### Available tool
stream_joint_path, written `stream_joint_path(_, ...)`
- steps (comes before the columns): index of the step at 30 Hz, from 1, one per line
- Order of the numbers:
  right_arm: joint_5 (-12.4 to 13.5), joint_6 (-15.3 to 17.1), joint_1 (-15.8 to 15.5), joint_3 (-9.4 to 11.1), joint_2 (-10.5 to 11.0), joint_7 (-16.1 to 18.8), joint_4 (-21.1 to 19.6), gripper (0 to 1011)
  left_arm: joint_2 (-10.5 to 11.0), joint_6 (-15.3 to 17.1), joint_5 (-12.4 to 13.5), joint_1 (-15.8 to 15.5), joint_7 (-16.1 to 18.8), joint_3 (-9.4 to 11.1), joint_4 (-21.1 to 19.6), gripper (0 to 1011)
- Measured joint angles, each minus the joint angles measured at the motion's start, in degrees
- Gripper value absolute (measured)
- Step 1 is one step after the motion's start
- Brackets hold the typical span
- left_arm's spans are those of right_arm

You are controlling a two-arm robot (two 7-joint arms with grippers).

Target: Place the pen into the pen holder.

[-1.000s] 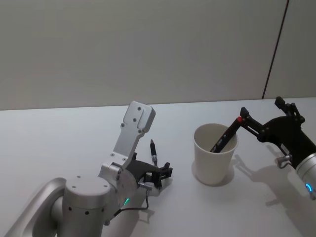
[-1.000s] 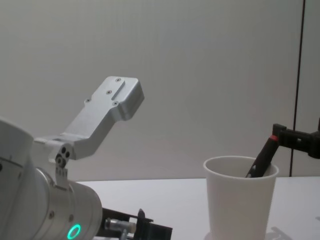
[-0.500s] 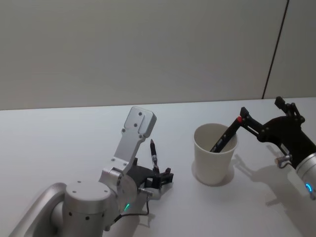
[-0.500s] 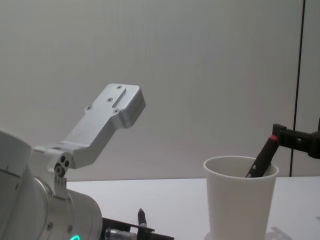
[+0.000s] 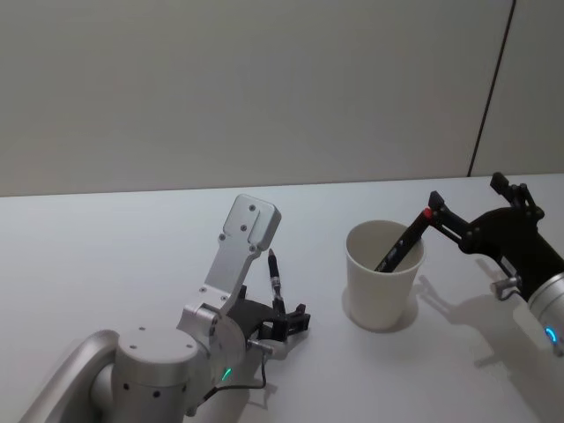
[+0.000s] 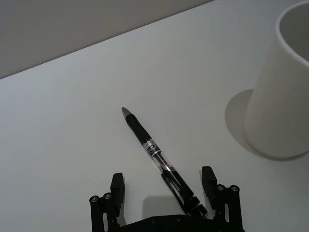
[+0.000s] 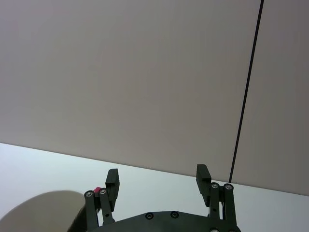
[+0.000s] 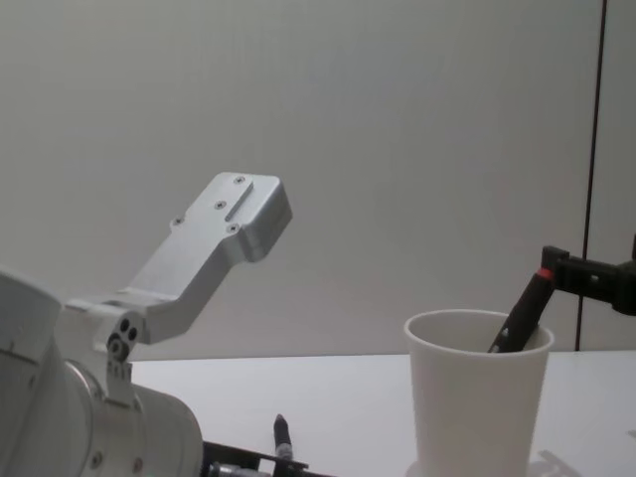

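A black pen (image 5: 275,278) with a clear middle section lies flat on the white table (image 5: 132,256), left of the pen holder (image 5: 381,284). My left gripper (image 5: 287,320) is low over the table and open. The pen's (image 6: 145,140) rear end lies between the fingers (image 6: 116,184) of this gripper (image 6: 161,178) without being clamped. The pen holder (image 6: 285,96) is a plain white cup, and a second black pen (image 5: 399,244) with a red end leans inside it. My right gripper (image 5: 464,190) hovers open beside that pen's red end, holding nothing.
A grey wall rises behind the table's far edge, with a dark vertical strip (image 5: 490,88) at the right. The left arm's silver link (image 8: 214,243) rises high over the table's left side. Open tabletop lies between the pen (image 8: 281,434) and the cup (image 8: 477,397).
My left arm has sunk slightly and its gripper has settled lower around the lying pen's rear end. The pen, the cup and the right arm have not moved.
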Motion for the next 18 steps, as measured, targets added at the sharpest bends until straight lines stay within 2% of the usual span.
stream_joint_path(2, 0.0, 0.0, 0.0, 0.0, 0.0, 0.0, 0.0, 1001, 0.0, 0.0, 0.1, 0.0, -0.1, 0.0, 0.0, 1001)
stream_joint_path(8, 0.0, 0.0, 0.0, 0.0, 0.0, 0.0, 0.0, 1001, 0.0, -0.1, 0.3, 0.1, -0.3, 0.0, 0.0, 880)
stream_joint_path(18, 0.0, 0.0, 0.0, 0.0, 0.0, 0.0, 0.0, 1001, -0.1, -0.2, 0.4, 0.2, -0.5, 0.0, 0.0, 591)
